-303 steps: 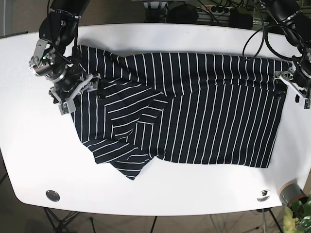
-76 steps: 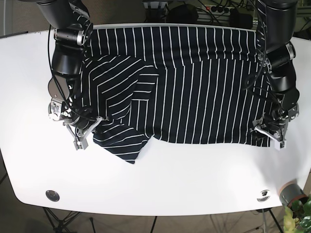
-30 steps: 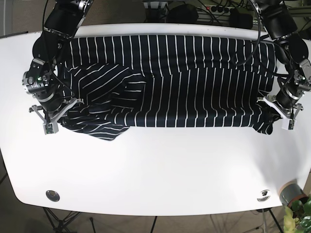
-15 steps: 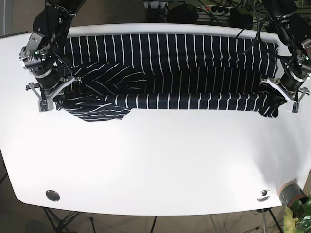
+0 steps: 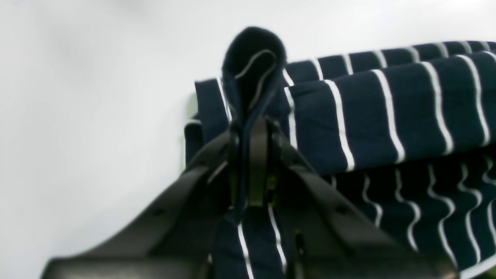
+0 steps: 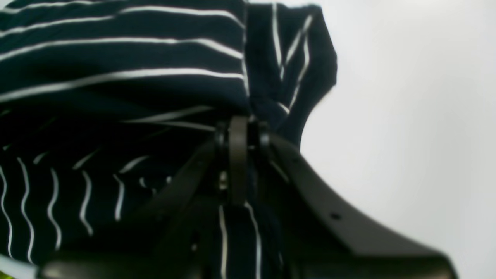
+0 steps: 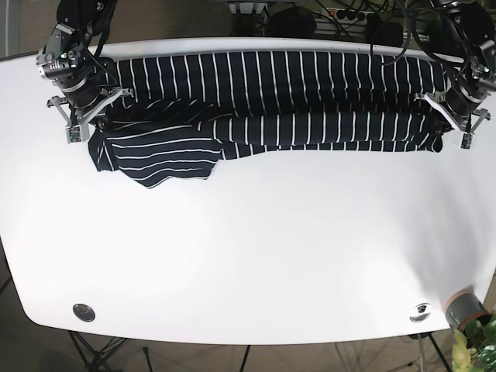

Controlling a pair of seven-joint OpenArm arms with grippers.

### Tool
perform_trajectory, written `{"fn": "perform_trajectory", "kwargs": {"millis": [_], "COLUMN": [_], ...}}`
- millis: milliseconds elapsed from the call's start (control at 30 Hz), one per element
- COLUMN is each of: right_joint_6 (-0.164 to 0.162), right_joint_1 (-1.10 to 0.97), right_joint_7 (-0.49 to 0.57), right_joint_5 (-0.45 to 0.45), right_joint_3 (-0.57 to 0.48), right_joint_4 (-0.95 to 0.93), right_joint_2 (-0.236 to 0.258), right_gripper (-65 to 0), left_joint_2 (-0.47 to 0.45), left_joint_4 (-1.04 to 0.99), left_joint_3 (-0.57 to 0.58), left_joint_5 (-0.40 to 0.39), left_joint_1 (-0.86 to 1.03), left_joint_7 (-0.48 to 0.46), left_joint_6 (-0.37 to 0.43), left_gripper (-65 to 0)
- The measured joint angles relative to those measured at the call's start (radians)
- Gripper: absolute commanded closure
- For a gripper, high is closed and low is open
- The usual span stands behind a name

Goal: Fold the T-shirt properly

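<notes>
The navy T-shirt (image 7: pixel 271 105) with thin white stripes lies folded into a long band across the far part of the white table (image 7: pixel 248 248). One sleeve (image 7: pixel 155 155) spills toward the front at the left. My left gripper (image 7: pixel 459 118) is at the band's right end in the base view, shut on a pinch of the T-shirt (image 5: pixel 252 77). At the band's left end my right gripper (image 7: pixel 81 118) is likewise shut on the T-shirt (image 6: pixel 286 77). In both wrist views cloth runs between the closed fingers.
A round metal fitting (image 7: pixel 84 311) sits near the table's front left and another (image 7: pixel 421 311) near the front right. A grey pot with a plant (image 7: pixel 469 310) stands off the front right corner. Cables and gear (image 7: pixel 310 15) lie behind the table.
Both grippers have moved toward the table's far edge, carrying the shirt's front edge up over itself. The band is now narrower and sits farther back. The left sleeve now hangs out in front.
</notes>
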Motion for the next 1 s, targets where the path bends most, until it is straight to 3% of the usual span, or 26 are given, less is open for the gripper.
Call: {"fn": "perform_trajectory", "kwargs": {"millis": [100, 167, 300, 400, 467, 567, 667, 767, 833, 900, 1000], "right_joint_6": [0.0, -0.002, -0.004, -0.004, -0.004, -0.004, -0.004, -0.005, -0.004, -0.004, -0.005], "right_joint_1": [-0.013, -0.027, -0.043, -0.052, -0.058, -0.062, -0.051, -0.015, 0.007, 0.021, 0.026], "right_joint_7": [0.0, 0.0, 0.0, 0.0, 0.0, -0.002, -0.011, 0.001, 0.002, 0.0, -0.006], "right_joint_5": [0.003, -0.004, -0.004, -0.003, -0.001, -0.002, -0.003, 0.036, 0.057, 0.057, 0.055], "right_joint_3": [0.022, 0.026, 0.025, 0.024, 0.024, 0.024, 0.024, 0.024, 0.023, 0.023, 0.023], "right_joint_4": [0.0, 0.0, 0.0, 0.0, 0.0, 0.001, 0.03, 0.042, 0.042, 0.042, 0.041], "right_joint_2": [-0.009, -0.006, -0.007, -0.01, -0.015, -0.019, -0.024, -0.023, -0.023, -0.023, -0.023], "right_gripper": [-2.4, -2.5, -4.9, -17.3, -30.1, -46.6, -52.3, -52.3, -52.3, -52.3, -52.3], "left_joint_2": [-0.007, -0.007, -0.016, -0.031, -0.036, -0.034, -0.025, -0.011, -0.008, -0.011, -0.007], "left_joint_4": [-0.037, -0.081, -0.15, -0.158, -0.158, -0.156, -0.141, -0.108, -0.097, -0.094, -0.093], "left_joint_3": [0.0, 0.0, 0.008, 0.003, 0.001, 0.001, -0.037, -0.149, -0.237, -0.297, -0.351], "left_joint_5": [-0.01, -0.006, 0.003, 0.002, -0.001, -0.003, -0.009, -0.098, -0.227, -0.335, -0.421], "left_joint_1": [0.006, 0.01, 0.017, 0.015, 0.01, 0.009, 0.009, -0.002, -0.01, -0.016, -0.014], "left_joint_7": [-0.012, -0.013, 0.003, 0.0, -0.006, -0.007, 0.005, 0.006, 0.01, 0.086, 0.198], "left_joint_6": [-0.069, -0.067, -0.067, -0.066, -0.066, -0.066, -0.069, -0.069, -0.061, -0.063, -0.063], "left_gripper": [0.0, -2.4, -19.9, -31.4, -36.9, -37.9, -37.9, -37.9, -37.9, -37.9, -37.9]}}
